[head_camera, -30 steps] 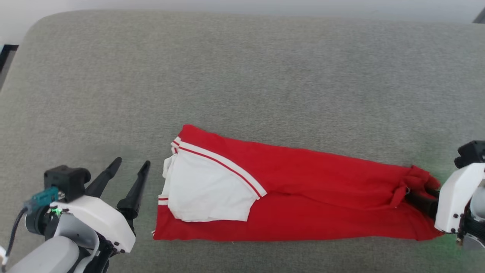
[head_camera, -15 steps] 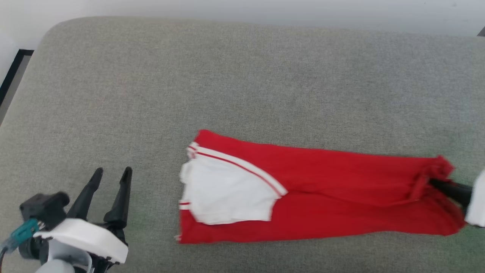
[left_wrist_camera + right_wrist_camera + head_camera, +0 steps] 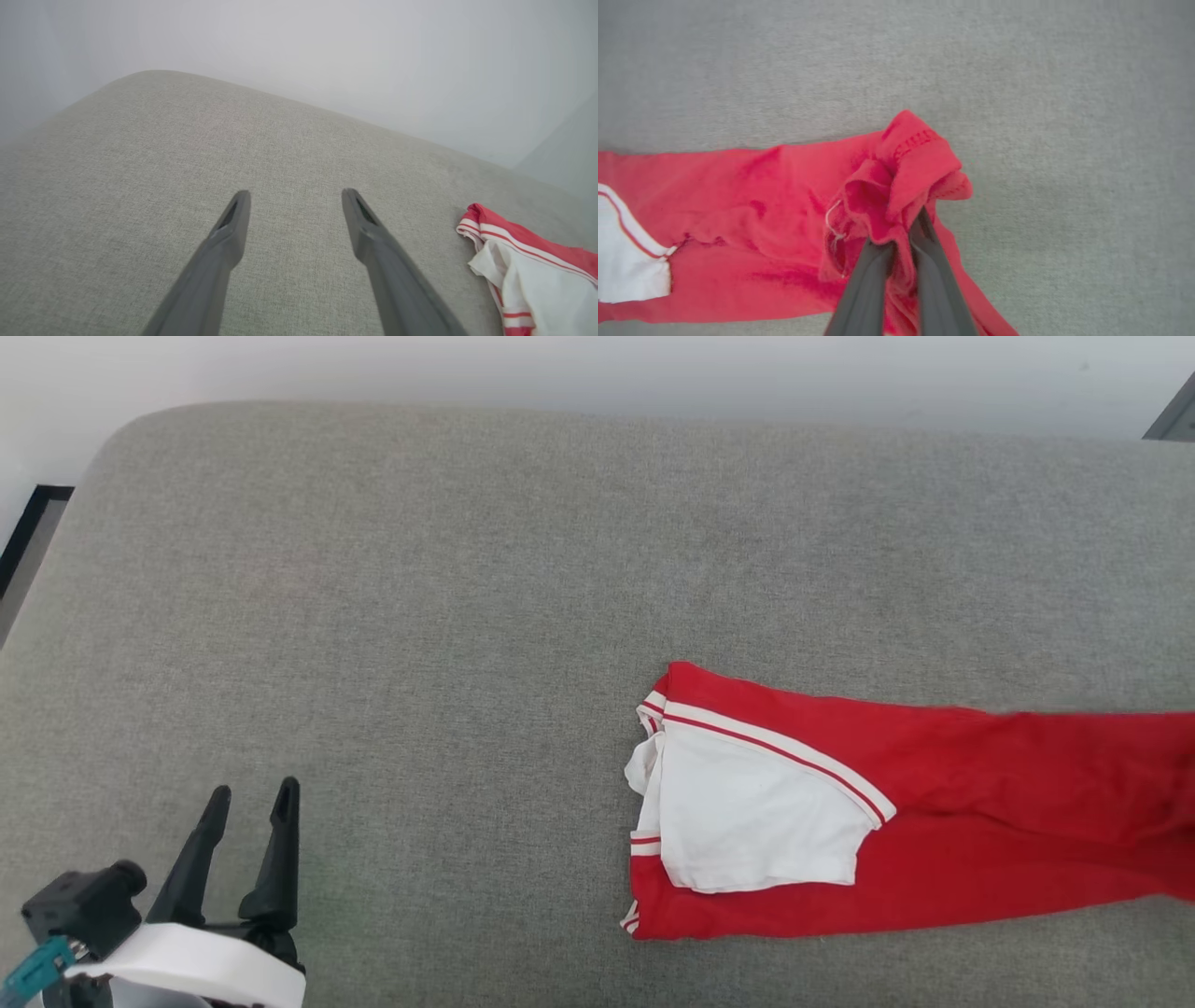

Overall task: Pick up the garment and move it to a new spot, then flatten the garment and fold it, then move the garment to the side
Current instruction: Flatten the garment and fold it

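Clamping garment (image 3: 761, 186), right gripper (image 3: 903, 224), left gripper (image 3: 254, 791) spread

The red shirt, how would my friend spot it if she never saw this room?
Look at the big grey cushion. On its right side lies the red T-shirt, folded into a long strip. It is the one bright thing there, with a white sleeve edged in red-and-white stripes.
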Robot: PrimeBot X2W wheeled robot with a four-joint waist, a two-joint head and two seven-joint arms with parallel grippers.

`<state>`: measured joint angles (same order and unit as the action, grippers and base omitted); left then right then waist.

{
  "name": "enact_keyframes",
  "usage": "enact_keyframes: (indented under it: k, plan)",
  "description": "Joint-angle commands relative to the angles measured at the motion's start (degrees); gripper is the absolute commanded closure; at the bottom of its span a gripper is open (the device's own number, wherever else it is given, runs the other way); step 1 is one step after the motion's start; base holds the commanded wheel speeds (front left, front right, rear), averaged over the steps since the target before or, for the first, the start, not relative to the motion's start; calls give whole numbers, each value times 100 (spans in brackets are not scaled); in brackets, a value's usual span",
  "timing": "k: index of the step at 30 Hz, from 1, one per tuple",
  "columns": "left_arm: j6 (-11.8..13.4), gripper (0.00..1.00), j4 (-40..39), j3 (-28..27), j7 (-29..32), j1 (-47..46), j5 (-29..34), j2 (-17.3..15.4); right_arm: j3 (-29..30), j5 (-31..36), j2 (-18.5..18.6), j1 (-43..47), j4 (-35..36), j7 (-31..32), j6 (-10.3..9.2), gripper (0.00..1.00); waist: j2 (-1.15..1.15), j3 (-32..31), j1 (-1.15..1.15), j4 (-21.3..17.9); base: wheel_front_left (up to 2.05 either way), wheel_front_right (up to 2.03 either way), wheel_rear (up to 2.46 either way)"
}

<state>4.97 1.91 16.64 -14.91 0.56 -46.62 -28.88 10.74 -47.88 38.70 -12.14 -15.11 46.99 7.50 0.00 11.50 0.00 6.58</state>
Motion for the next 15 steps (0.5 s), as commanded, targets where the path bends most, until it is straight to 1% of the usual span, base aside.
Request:
enact_keyframes:
  k: [1, 5, 9, 10, 13, 15]
  plan:
    - [-85, 0, 29, -126, -37, 123, 87, 92, -73, -56, -51, 11, 231, 62, -2, 100, 0, -38, 0, -9, 0, 0, 0]
    - [-220, 0, 42, -376, -37, 230, 297, 307, -232, -326, -330, 193, 1003, 261, -2, 100, 0, -106, 0, 13, 0, 0, 0]
    - [-374, 0, 50, -570, -33, 303, 479, 513, -570, -347, -670, 367, 1809, 375, -2, 100, 0, -163, 0, 84, 0, 0, 0]
    - [-374, 0, 50, -570, -33, 303, 479, 513, -570, -347, -670, 367, 1809, 375, -2, 100, 0, -163, 0, 84, 0, 0, 0]
    - [-494, 0, 76, -666, -33, 325, 611, 656, -950, -217, -939, 409, 2153, 405, -2, 100, 0, -217, 0, 170, 0, 0, 0]
    - [-563, 0, 119, -668, -33, 317, 687, 735, -1231, -116, -1106, 317, 2235, 377, -2, 100, 0, -254, 0, 245, 0, 0, 0]
